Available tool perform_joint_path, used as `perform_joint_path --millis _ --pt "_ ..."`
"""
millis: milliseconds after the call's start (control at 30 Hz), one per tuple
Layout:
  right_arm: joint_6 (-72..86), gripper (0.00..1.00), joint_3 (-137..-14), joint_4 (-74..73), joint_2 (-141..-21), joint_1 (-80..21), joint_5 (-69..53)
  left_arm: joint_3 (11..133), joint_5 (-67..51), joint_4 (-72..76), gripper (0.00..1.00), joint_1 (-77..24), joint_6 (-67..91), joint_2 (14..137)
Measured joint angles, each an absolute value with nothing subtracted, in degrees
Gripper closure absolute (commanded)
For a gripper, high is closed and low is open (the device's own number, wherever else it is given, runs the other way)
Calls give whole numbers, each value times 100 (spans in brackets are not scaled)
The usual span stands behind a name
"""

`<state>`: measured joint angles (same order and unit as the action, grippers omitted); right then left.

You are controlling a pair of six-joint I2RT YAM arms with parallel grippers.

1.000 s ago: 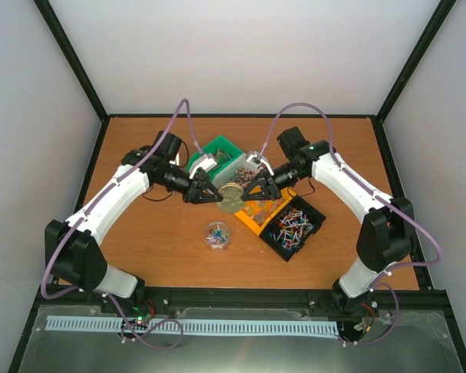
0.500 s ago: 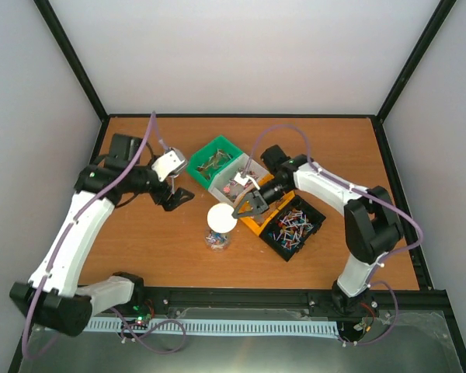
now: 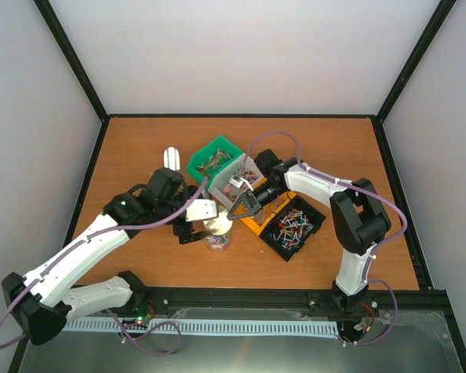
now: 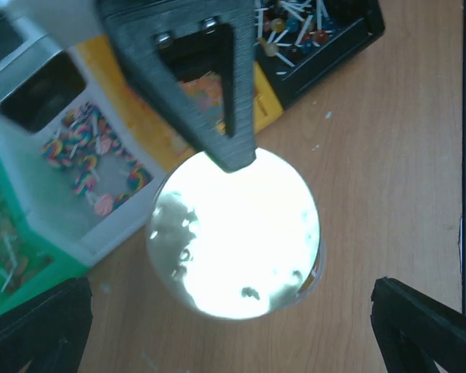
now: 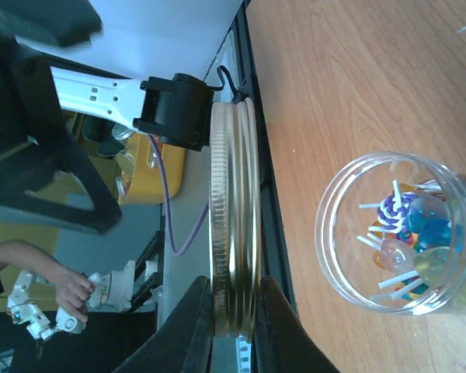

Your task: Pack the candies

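The right end effector [image 5: 234, 289] is clamped on the rim of one gold lid [image 5: 231, 194]. Close beside it, one open clear jar [image 5: 326, 233] stands on the counter [image 5: 334, 78] with a few candies [image 5: 408, 233] inside. The left end effector [image 4: 231, 311] hangs with its fingers wide apart, one on either side of that lid. Beyond stand four bins [image 3: 204, 151] of candies, and one metal scoop [image 3: 171, 158].

No legible text, label, brand or number in any view.
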<state>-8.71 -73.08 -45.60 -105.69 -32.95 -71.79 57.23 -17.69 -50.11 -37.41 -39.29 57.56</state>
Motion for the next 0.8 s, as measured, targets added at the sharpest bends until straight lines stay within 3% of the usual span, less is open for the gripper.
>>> perform_joint_path --millis 233,800 --pt "-801 97 -7190 -4554 -10569 -3301 -7336 5354 -1278 -4471 0 -4547 -4298 6101" --pt "-790 97 -7076 -4563 -10567 -3304 -7463 5365 -1122 -4084 0 -4613 -4442 6665"
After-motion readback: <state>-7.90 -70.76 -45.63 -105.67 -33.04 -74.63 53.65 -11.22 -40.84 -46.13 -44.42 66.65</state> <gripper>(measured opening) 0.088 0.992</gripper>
